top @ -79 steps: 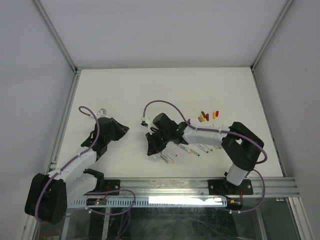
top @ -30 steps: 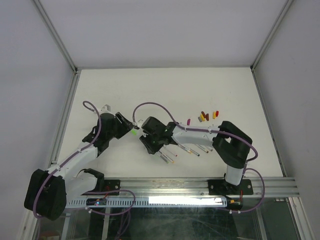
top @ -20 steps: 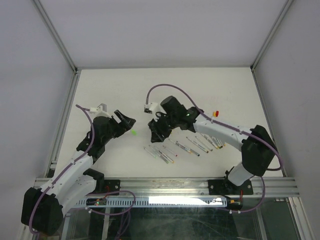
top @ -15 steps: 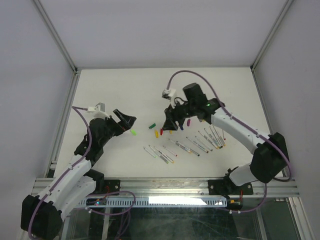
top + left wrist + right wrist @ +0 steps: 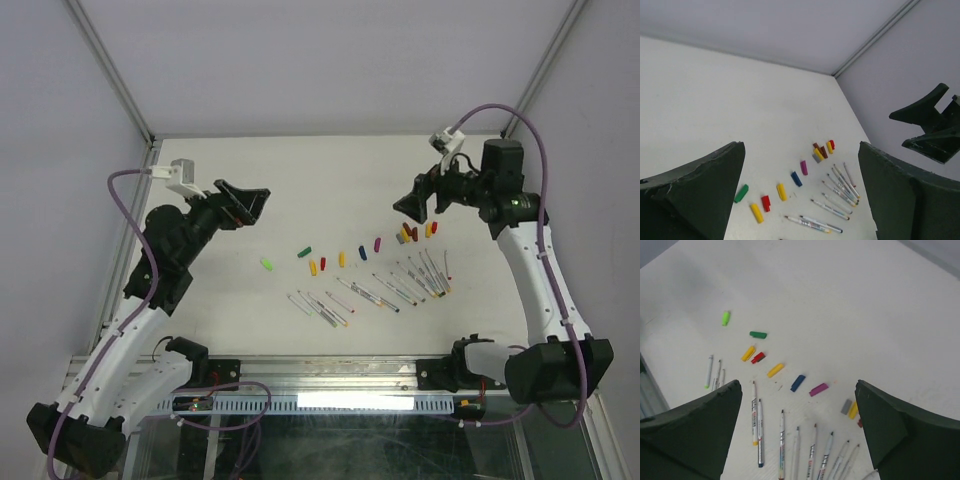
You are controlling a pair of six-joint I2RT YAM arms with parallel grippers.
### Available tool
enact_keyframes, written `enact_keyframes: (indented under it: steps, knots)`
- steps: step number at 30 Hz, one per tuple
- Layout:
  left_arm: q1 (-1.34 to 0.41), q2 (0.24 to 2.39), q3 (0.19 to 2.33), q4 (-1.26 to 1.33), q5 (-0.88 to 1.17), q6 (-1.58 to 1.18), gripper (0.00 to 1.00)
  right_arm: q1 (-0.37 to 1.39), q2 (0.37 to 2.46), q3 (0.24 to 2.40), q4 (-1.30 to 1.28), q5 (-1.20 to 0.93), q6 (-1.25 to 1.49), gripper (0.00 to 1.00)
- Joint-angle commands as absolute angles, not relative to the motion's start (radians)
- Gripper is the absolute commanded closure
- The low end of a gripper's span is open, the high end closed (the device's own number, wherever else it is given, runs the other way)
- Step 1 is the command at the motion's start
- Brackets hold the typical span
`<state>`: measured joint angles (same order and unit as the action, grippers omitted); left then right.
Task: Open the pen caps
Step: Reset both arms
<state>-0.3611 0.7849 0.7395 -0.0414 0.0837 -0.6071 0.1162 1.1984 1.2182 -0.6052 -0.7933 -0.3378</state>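
- Left gripper (image 5: 250, 203), right gripper (image 5: 417, 200): fingers apart, nothing held.
- Pen caps (image 5: 775, 370) lie loose beside the pens (image 5: 781, 440); I inspect every tip for a remaining cap before any descent.

We record the right gripper (image 5: 797, 386) hanging over the table (image 5: 850, 300), jaws spread wide. Below, loose pen caps (image 5: 775, 370) lie in a curving row, a light green cap (image 5: 726, 318) set apart at its left end. Uncapped pens (image 5: 781, 442) lie just beside the row.
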Motion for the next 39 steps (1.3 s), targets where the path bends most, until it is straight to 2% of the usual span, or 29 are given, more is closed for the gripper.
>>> enact_keyframes:
  steps: [1, 9, 16, 21, 39]
  knots:
    - [-0.369, 0.781, 0.902, -0.136, 0.079, -0.461, 0.01, 0.017, 1.198, 1.364, -0.601, -0.814, -0.314, 0.02]
    - [-0.368, 0.750, 1.060, -0.257, -0.011, -0.358, 0.01, -0.004, 1.223, 1.615, -0.726, -0.772, -0.231, 0.02]
    - [-0.368, 0.771, 1.150, -0.360, -0.045, -0.292, 0.01, -0.004, 1.158, 1.659, -0.723, -0.757, -0.139, 0.02]
    - [-0.368, 0.801, 1.171, -0.383, -0.019, -0.281, 0.01, -0.003, 1.140, 1.683, -0.682, -0.574, 0.050, 0.01]
    - [-0.368, 0.814, 1.115, -0.345, 0.086, -0.310, 0.01, -0.004, 1.119, 1.646, -0.667, -0.487, 0.016, 0.01]
